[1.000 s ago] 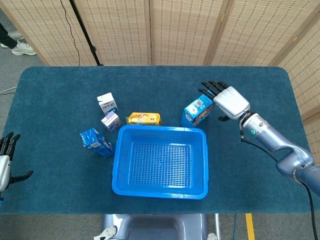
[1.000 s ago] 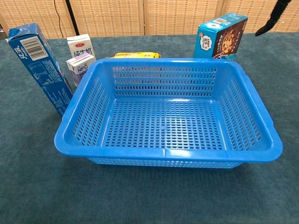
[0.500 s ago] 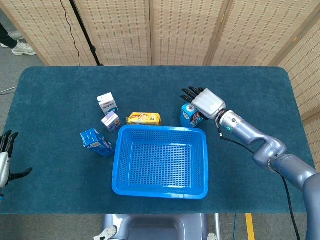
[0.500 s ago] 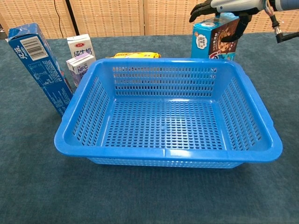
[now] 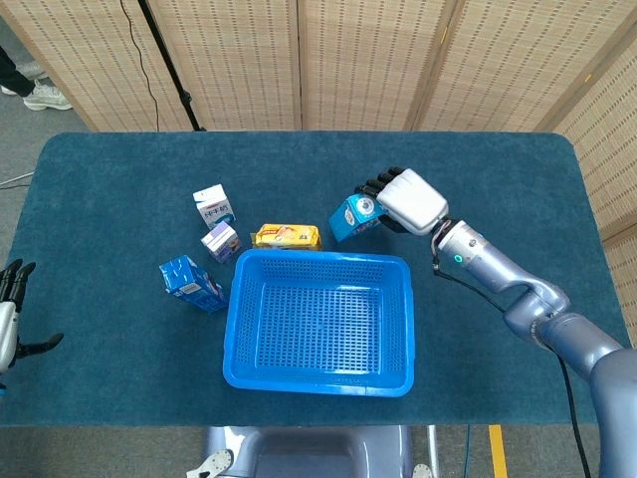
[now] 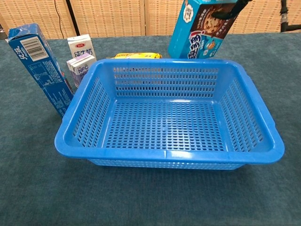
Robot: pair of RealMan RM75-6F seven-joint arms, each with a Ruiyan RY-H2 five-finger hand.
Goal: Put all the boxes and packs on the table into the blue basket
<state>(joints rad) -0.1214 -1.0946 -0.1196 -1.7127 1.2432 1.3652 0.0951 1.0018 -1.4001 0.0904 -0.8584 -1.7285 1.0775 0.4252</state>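
Note:
My right hand [image 5: 403, 200] grips a blue cookie box [image 5: 352, 214] [image 6: 200, 29] and holds it tilted in the air over the far rim of the blue basket [image 5: 320, 370] [image 6: 263, 155]. The basket holds nothing. Left of it stand a tall blue box [image 5: 191, 283] [image 6: 41, 68], a white milk carton [image 5: 214, 206] [image 6: 80, 47] and a small purple carton [image 5: 221, 240] [image 6: 81, 67]. A yellow pack [image 5: 287, 236] [image 6: 136, 55] lies behind the basket. My left hand [image 5: 10, 317] hangs open at the table's left front edge, holding nothing.
Woven folding screens stand behind the blue-covered table [image 5: 498, 388]. A black stand pole [image 5: 169, 65] rises at the back left. A person's shoes [image 5: 40, 95] show on the floor at the far left.
My right hand moved left onto the cookie box, closed around it and lifted it off the table, tilting it toward the basket. The left hand stayed where it was.

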